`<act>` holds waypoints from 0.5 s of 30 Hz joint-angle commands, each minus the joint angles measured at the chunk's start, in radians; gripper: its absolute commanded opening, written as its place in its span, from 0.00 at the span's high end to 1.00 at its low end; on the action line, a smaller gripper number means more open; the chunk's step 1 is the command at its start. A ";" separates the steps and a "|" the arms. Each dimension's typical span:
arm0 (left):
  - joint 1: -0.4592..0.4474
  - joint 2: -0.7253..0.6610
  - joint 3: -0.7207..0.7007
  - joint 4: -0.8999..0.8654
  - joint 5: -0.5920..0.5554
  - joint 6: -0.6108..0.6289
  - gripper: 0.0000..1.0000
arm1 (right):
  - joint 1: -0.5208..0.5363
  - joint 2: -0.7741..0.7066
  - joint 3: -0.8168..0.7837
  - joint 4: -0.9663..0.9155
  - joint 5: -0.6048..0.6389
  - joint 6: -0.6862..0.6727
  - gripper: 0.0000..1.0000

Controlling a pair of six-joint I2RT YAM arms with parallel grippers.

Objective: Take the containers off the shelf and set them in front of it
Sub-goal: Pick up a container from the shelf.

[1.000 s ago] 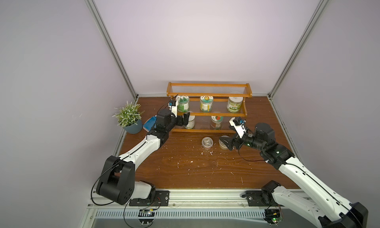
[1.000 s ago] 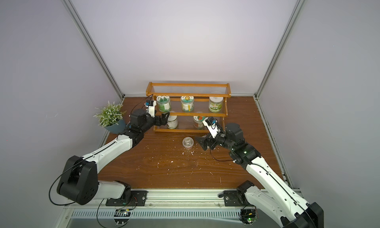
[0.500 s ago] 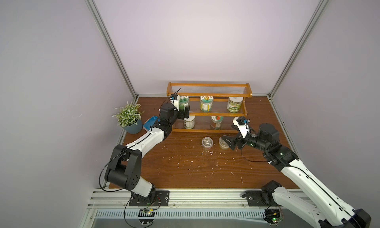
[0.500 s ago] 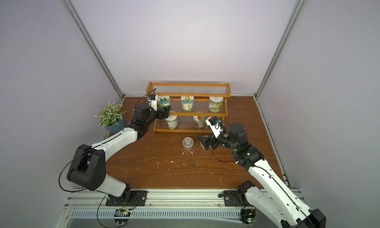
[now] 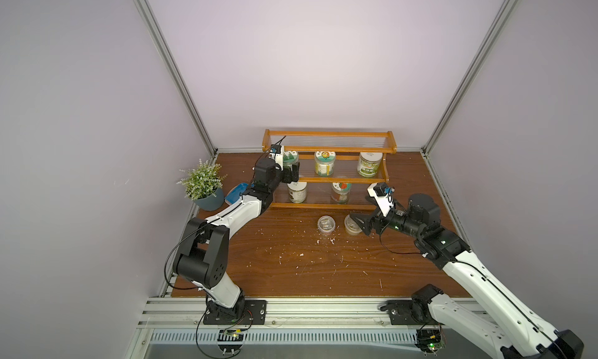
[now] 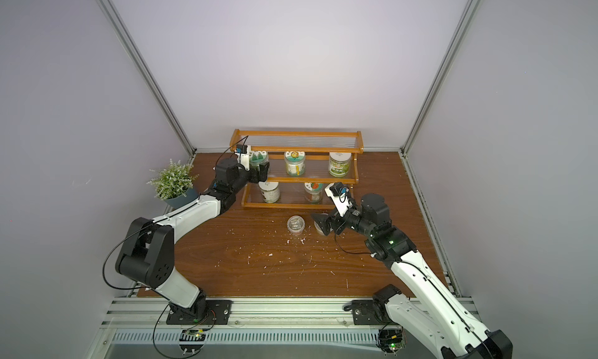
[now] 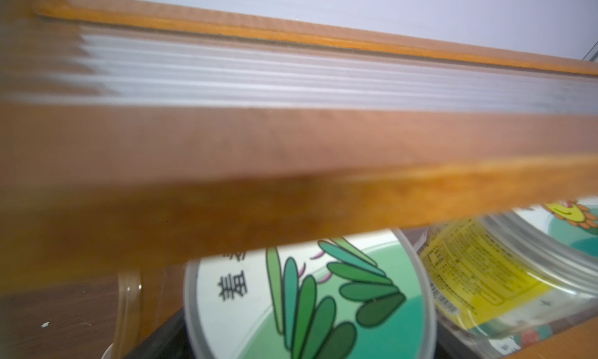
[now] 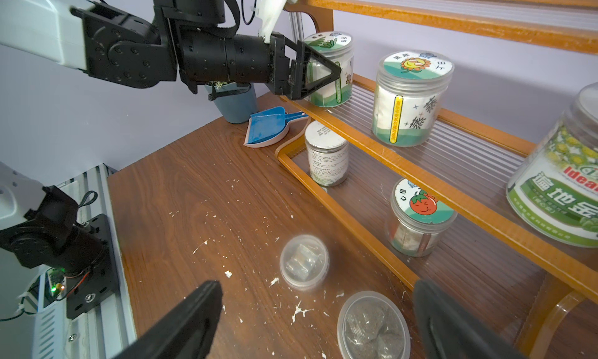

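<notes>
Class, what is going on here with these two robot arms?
The left gripper has its jaws around the leaf-lidded jar on the middle tier of the shelf; whether it grips is unclear. The right gripper is open, jaws empty, in the air well above two short cups on the table in front. Five jars are on the shelf.

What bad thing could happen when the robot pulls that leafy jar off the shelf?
The left end effector flanks the leaf jar behind a front rail; dragged out low, it could catch and tip. The sunflower jar stands close and could get knocked. The open right end effector is empty, high above the cups, and is not set to nudge them when leaving.
</notes>
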 commanded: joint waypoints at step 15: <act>0.019 -0.028 0.011 0.053 0.033 0.043 0.16 | -0.022 0.007 -0.001 0.044 -0.038 -0.001 0.01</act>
